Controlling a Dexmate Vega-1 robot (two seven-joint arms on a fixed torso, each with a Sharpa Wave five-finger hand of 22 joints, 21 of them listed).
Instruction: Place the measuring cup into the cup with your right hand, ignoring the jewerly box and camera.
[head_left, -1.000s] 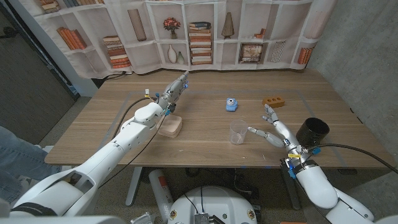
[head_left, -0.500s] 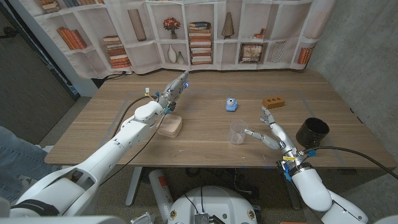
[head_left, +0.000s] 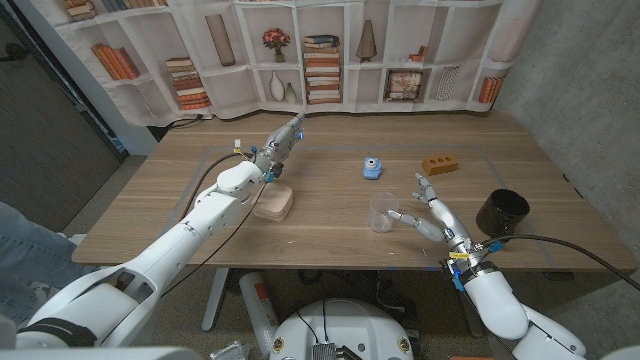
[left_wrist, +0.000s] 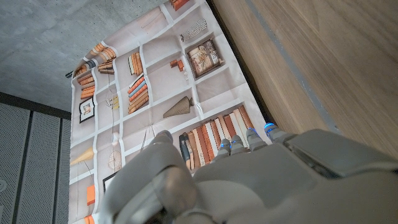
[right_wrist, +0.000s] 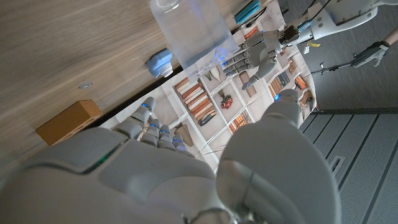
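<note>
The measuring cup (head_left: 382, 212) stands mid-table, well left of the black cup (head_left: 501, 211) — the right hand (head_left: 428, 208), fingers spread and empty, has edged closer — so grasping looks imminent.

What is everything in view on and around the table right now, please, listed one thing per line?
measuring cup: one, clear, table middle, beside the right hand's fingertips
cup: one, black, right edge
toy camera: one, blue, centre
brick: one, brown, right of the camera
dish: one, beige, under the left arm
table: one, wooden
bookshelf backdrop: one, printed, behind
left hand: raised, fingers extended
right hand: open, at the measuring cup
</note>
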